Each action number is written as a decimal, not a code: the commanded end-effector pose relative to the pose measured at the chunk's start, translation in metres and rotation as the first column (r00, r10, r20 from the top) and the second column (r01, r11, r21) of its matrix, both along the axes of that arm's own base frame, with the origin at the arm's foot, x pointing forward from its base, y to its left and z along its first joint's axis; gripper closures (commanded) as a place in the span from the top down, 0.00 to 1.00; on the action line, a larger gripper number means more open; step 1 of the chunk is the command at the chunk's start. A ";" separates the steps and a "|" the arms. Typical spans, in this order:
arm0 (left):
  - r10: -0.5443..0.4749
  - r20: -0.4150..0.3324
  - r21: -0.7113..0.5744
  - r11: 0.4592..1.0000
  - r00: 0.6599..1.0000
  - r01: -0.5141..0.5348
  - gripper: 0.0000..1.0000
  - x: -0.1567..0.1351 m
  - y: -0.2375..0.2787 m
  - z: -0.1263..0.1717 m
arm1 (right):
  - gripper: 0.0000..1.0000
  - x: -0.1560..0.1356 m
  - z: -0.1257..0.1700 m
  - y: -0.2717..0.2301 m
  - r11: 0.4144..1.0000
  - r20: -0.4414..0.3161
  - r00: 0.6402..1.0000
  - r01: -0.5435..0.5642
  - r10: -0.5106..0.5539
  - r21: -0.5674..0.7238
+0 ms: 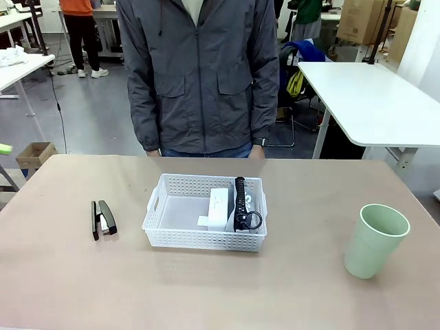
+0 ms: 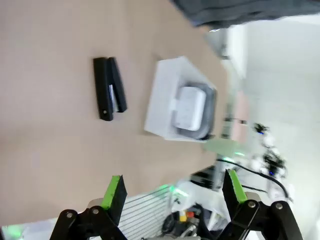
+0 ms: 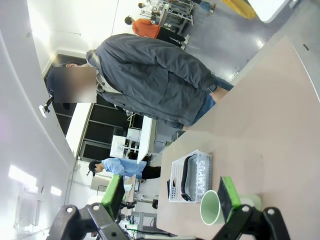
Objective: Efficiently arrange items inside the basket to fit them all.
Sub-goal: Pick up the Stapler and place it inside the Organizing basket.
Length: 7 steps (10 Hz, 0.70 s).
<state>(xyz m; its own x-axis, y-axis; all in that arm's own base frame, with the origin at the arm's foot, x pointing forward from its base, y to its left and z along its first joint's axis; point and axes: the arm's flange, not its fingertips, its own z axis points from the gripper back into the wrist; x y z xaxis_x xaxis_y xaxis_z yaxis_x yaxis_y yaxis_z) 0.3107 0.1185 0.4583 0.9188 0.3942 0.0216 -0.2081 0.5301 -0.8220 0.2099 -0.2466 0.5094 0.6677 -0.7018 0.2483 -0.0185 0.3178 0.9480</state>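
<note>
The white lattice basket point(image 1: 201, 238) sits mid-table, half packed: a small white box point(image 1: 219, 205) lies near its middle, and the grey pouch point(image 1: 240, 203), black strap and ring uppermost, is tucked along the right wall, just beside the box. That crowding leaves the basket's left half bare, room, it seems, for the 2 items not yet in. The black stapler point(image 1: 104, 218) lies flat on the table point(image 1: 220, 289) to the basket's left, on the left arm's side. The tall pale green cup point(image 1: 375, 240) stands upright well to the right, on the right arm's side, so each arm appears to have 1 piece within its own reach. The left gripper point(image 2: 175, 192) hangs high over the table, green pads spread wide with nothing between them, stapler and basket in view below. The right gripper point(image 3: 172, 197) is likewise released and empty, looking past the cup toward the basket. A person in a grey jacket point(image 1: 199, 75) stands at the far edge, arms down, taking no part
</note>
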 end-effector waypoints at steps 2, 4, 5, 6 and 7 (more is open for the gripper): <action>0.018 -0.309 0.344 0.934 0.951 0.094 1.00 0.046 -0.111 -0.025 | 1.00 0.002 0.000 -0.001 1.000 0.039 0.999 0.001 -0.001 0.000; 0.054 -0.360 0.490 0.860 0.932 0.140 1.00 0.077 -0.161 -0.062 | 1.00 0.002 0.000 -0.001 1.000 0.039 0.999 0.001 -0.001 0.000; 0.052 -0.334 0.590 0.790 0.941 0.165 1.00 0.087 -0.182 -0.082 | 1.00 0.002 0.000 -0.001 1.000 0.039 0.999 0.001 -0.001 0.000; -0.004 -0.301 0.644 0.737 0.954 0.206 1.00 0.092 -0.191 -0.093 | 1.00 0.002 0.000 -0.001 1.000 0.039 0.999 0.001 -0.001 0.000; -0.051 -0.288 0.693 0.679 0.956 0.245 1.00 0.091 -0.194 -0.097 | 1.00 0.002 0.000 -0.001 1.000 0.039 0.999 0.001 -0.001 0.000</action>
